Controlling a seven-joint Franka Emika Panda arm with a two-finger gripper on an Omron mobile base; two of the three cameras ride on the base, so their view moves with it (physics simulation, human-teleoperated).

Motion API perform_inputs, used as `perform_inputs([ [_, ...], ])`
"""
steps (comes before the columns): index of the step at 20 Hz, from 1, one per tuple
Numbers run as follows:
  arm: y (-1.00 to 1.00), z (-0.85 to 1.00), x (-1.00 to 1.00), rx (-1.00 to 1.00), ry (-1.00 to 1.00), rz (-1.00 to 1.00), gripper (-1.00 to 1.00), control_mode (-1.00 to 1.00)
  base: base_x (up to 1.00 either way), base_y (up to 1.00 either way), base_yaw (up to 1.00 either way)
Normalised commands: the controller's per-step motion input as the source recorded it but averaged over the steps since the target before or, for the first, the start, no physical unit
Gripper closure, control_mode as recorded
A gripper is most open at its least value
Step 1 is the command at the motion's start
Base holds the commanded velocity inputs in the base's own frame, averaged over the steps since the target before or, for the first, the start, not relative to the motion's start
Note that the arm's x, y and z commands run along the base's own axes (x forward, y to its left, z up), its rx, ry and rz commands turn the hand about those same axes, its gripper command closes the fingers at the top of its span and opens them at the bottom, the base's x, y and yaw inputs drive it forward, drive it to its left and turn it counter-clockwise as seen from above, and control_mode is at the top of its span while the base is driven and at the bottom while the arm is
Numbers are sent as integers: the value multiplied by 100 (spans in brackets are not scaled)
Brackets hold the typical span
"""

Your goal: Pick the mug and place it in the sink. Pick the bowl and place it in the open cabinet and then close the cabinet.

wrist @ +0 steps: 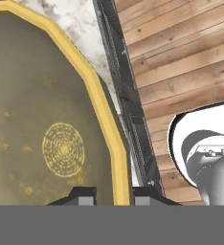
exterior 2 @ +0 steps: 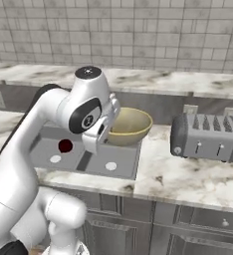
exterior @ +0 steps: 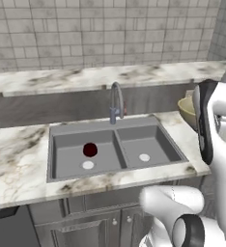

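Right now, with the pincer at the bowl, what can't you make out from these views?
- Pincer tips: the hand view's bottom edge cuts them off; they straddle the bowl rim, but contact isn't clear.
- Bowl: in the left base view the arm hides most of it; in the right base view the hand covers its near left rim.
- Cabinet: its inside is not visible, and its door state is unknown.
- Mug: in the sink's left basin; too small to tell upright or tipped.

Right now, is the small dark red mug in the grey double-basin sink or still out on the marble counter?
In. The small dark red mug stands upright in the left basin of the grey double-basin sink, just above that basin's pale drain.
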Motion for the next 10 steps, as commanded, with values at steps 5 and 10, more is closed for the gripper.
perform_inputs([
  [5,0,0,0,0,0,0,100,100,-81,0,-15],
  [10,0,0,0,0,0,0,100,100,-85,24,-20],
])
